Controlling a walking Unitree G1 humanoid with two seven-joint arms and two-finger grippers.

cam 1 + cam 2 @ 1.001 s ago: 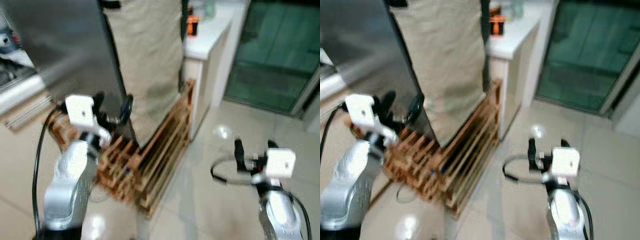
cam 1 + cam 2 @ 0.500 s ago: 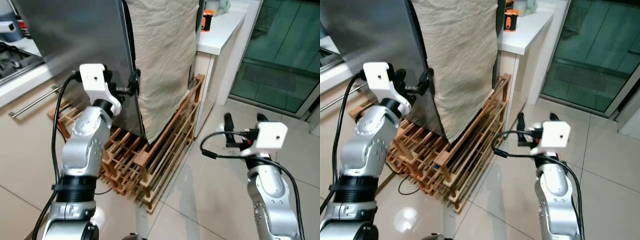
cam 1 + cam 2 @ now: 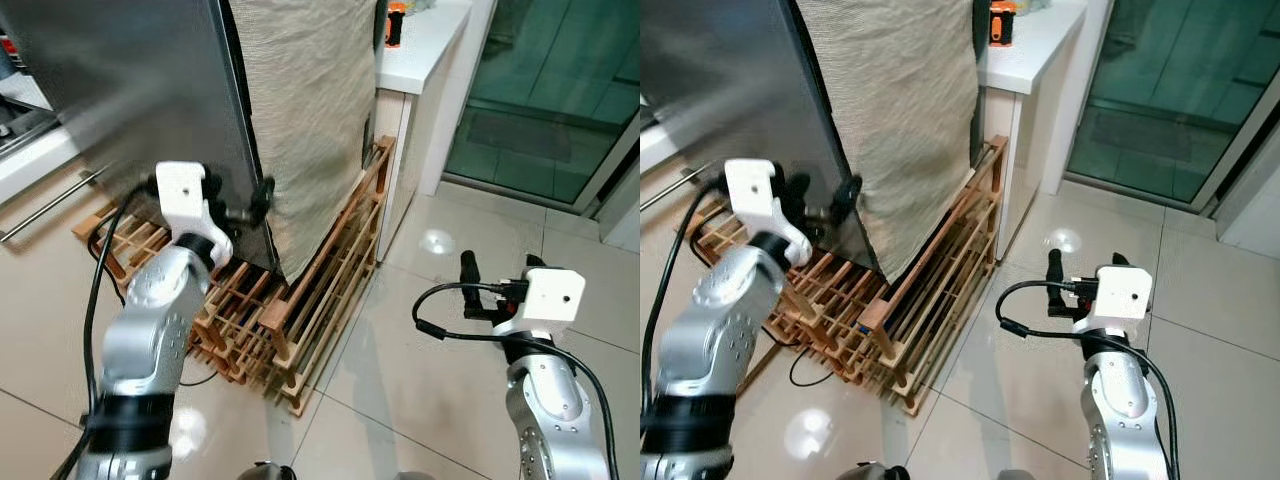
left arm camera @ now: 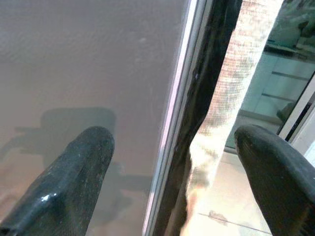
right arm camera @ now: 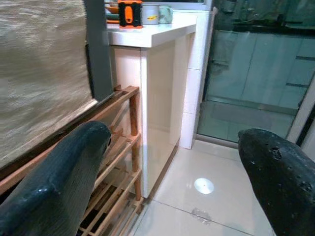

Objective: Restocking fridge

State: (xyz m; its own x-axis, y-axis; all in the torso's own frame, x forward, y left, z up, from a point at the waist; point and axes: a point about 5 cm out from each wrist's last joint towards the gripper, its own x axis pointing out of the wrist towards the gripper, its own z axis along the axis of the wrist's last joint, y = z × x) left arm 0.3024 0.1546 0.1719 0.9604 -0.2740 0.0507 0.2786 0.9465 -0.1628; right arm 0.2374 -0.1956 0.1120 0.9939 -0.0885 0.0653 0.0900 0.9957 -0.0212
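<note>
With its fingers spread wide astride the fridge door (image 3: 140,90) edge by the hanging cloth (image 3: 310,110), the left end effector (image 3: 232,203) should hook behind that edge and pull steadily, while the right end effector (image 3: 497,277), open and empty, hangs clear over the floor.

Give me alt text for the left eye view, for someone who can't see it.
The robot's left gripper, fingers open, straddles the front edge of a tall grey metal fridge door, beside a beige woven cloth hanging down it. A low wooden slatted rack lies on the glossy tiled floor below, and the right gripper hovers open over the tiles.
</note>
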